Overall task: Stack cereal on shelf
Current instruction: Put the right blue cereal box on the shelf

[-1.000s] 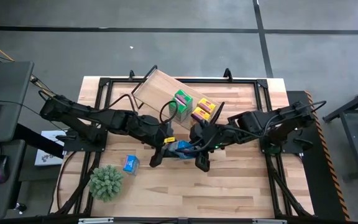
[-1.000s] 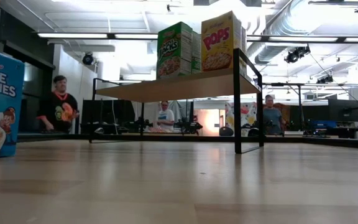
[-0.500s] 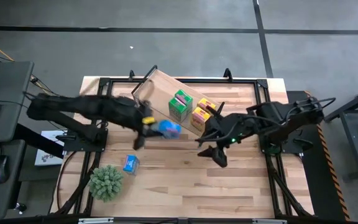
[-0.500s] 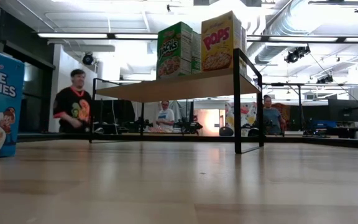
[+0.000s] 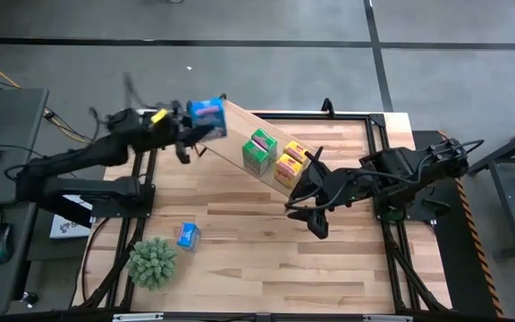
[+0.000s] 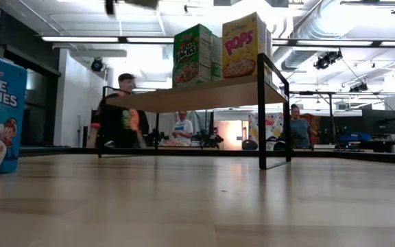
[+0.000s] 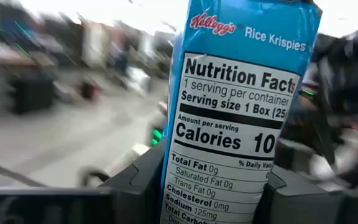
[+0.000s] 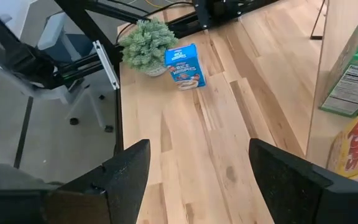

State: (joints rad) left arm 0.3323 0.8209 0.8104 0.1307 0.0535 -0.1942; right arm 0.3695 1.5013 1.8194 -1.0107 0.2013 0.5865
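Note:
My left gripper (image 5: pixel 195 130) is raised over the far-left end of the shelf (image 5: pixel 236 136) and is shut on a blue Rice Krispies box (image 5: pixel 207 115), whose nutrition panel fills the left wrist view (image 7: pixel 235 124). A green box (image 5: pixel 259 150) and a yellow box (image 5: pixel 291 164) stand upright on the shelf plank, as the low view shows (image 6: pixel 192 55) (image 6: pixel 242 42). A second blue box (image 5: pixel 187 235) stands on the table. My right gripper (image 5: pixel 308 211) is open and empty above the table, near the shelf's right end. My left gripper pinches the blue box between its two fingers (image 7: pixel 143 182), one on each side of the nutrition panel, at the panel's lower part (image 7: pixel 185 186). The box juts out past the fingers. It is lifted clear of the table and the shelf.
A fuzzy green plant ball (image 5: pixel 153 261) sits at the near left, beside the second blue box, and also shows in the right wrist view (image 8: pixel 145 43). A black frame (image 5: pixel 150 161) runs round the table. People stand in the room behind (image 6: pixel 121 113).
My left gripper has carried the blue box from the middle of the table up and toward the far-left corner, over the shelf's end. My right gripper has drawn back from the box toward the right edge, then kept still. A person behind has walked to the right.

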